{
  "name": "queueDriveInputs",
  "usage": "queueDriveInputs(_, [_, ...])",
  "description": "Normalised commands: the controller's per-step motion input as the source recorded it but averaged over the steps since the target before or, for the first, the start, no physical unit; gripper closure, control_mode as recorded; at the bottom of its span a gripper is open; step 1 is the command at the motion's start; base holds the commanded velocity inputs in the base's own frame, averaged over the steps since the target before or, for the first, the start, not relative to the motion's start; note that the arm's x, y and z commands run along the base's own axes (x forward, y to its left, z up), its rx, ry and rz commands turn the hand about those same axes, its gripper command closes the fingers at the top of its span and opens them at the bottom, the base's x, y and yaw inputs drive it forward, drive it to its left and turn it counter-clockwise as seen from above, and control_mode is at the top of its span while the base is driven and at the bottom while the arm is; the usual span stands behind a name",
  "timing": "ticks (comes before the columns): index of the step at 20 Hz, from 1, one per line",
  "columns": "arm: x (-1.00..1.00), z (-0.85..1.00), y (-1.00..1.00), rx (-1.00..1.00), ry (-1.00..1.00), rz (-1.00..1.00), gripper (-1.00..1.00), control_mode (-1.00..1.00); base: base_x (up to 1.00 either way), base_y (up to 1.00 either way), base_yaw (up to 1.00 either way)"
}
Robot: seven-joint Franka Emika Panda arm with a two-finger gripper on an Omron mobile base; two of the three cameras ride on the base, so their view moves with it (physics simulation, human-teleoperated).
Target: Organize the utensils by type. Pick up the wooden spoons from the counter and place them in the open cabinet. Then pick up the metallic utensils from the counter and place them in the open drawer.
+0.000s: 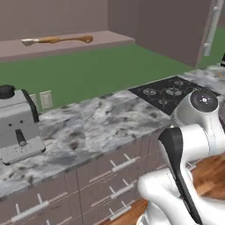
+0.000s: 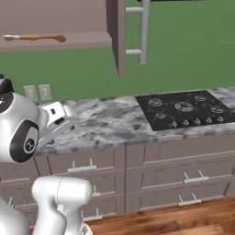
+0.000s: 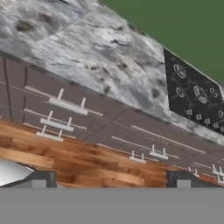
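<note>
The fingers [image 3: 111, 178] stand wide apart with nothing between them, their two dark tips low in the hand view and pointing past the mauve-brown drawer fronts [image 3: 127, 127] toward the marbled tabletop [image 3: 87, 48]. Well above the fingers, on the open cabinet shelf [image 1: 66, 46], lie the wooden spoons [image 1: 57, 40], which read as one orange-brown length with a pale end, so I cannot tell whether they touch. Beyond the fingers the black cooktop [image 3: 194, 94] is set into the tabletop, and a grey coffee machine [image 1: 16, 125] stands at the tabletop's other end.
</note>
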Motion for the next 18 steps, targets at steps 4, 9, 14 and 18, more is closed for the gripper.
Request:
queueDriveInputs(4, [0.00, 0.00, 0.00, 0.00, 0.00, 0.00, -1.00, 1.00, 0.00, -0.06, -0.74])
queueDriveInputs(9, [0.00, 0.00, 0.00, 0.00, 0.00, 0.00, -1.00, 1.00, 0.00, -0.07, -0.74])
queueDriveInputs(14, [0.00, 0.00, 0.00, 0.00, 0.00, 0.00, -1.00, 1.00, 0.00, -0.10, -0.72])
queueDriveInputs(18, [0.00, 0.00, 0.00, 0.00, 0.00, 0.00, -1.00, 1.00, 0.04, -0.15, -0.58])
